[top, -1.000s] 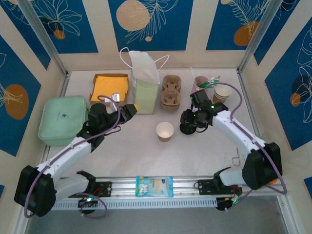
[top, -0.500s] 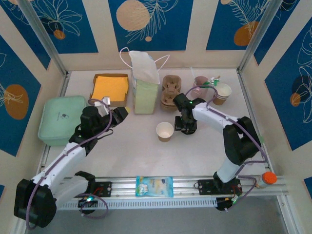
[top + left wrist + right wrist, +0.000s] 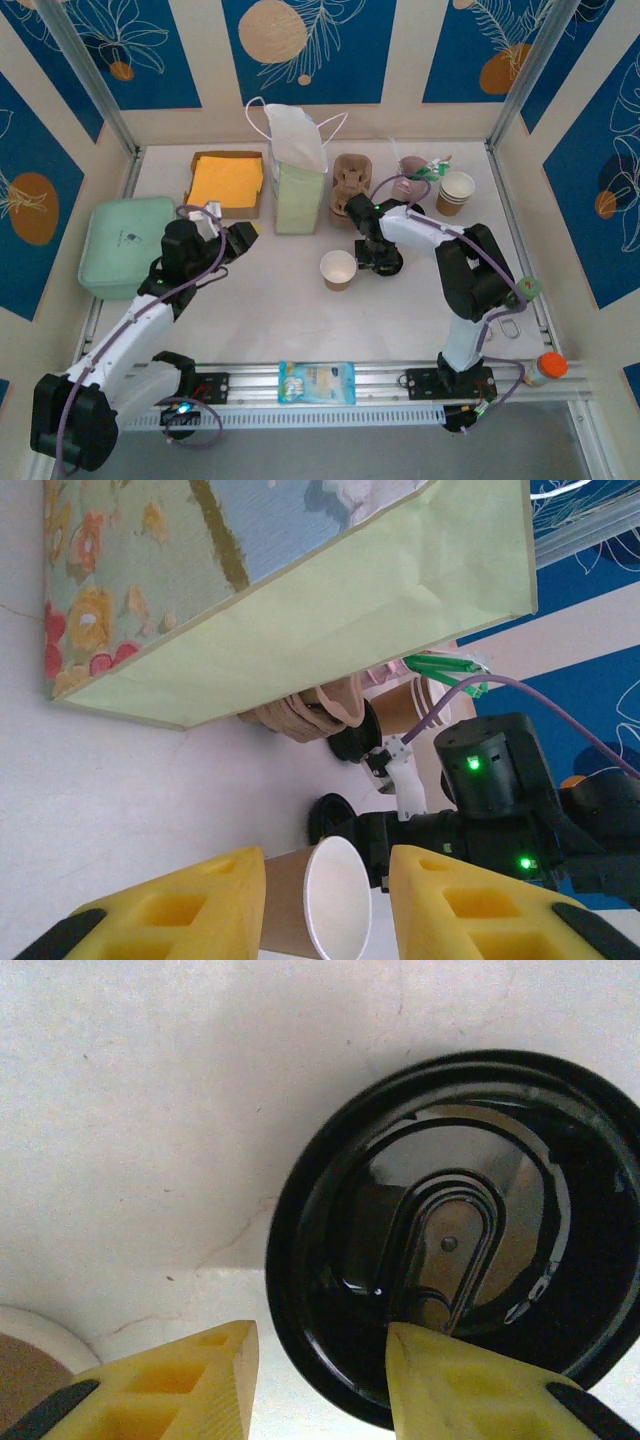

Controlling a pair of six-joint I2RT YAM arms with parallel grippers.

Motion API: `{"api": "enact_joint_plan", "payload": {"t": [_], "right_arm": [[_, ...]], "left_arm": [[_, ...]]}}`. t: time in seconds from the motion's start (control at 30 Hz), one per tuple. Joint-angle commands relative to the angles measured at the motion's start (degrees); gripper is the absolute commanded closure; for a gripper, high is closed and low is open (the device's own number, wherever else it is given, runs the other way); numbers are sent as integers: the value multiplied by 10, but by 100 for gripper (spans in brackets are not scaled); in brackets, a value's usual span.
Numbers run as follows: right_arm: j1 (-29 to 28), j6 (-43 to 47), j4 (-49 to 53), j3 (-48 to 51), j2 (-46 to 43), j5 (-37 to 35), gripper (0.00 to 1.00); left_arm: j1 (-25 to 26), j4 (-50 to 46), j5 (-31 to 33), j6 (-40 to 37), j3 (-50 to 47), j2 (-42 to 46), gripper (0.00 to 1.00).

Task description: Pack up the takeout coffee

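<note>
Seen from above, the paper cup (image 3: 338, 270) of the takeout coffee stands lidless at the middle of the table. Its black lid (image 3: 455, 1230) lies flat just to its right. The right gripper (image 3: 320, 1348) points down over that lid with a narrow gap between its jaws, not clamped: one finger is outside the rim, the other over the lid's centre. We judge the step in hand is lifting the lid, so we should pinch the rim squarely and raise it level. The left gripper (image 3: 243, 235) hovers part open, holding nothing, well left of the cup. Bare table lies on the cup's near side. The green paper bag (image 3: 298, 195) and cup carrier (image 3: 350, 188) crowd the far side.
</note>
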State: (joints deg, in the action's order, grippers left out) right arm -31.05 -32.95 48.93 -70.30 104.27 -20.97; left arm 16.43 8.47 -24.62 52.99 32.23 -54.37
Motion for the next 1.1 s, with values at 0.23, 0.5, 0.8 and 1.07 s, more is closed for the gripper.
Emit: {"api": "enact_joint_plan", "payload": {"t": [0.23,0.5,0.8,1.07], "right_arm": [[-12,2,20,-30,35,-36,71],[-13,0,23,-33,30,-44,84],[-13,-1,31,-34,39,-57,78],[-14,-2,28,-35,52,-60,76]], "left_arm": [[-14,-9,-15,-19,-3,13,62],[-16,-27,-14,-32,1,26,62],[-18,-43,-12,-42,2,37,61],[-19,-49,-10,-47,3,43,60]]}}
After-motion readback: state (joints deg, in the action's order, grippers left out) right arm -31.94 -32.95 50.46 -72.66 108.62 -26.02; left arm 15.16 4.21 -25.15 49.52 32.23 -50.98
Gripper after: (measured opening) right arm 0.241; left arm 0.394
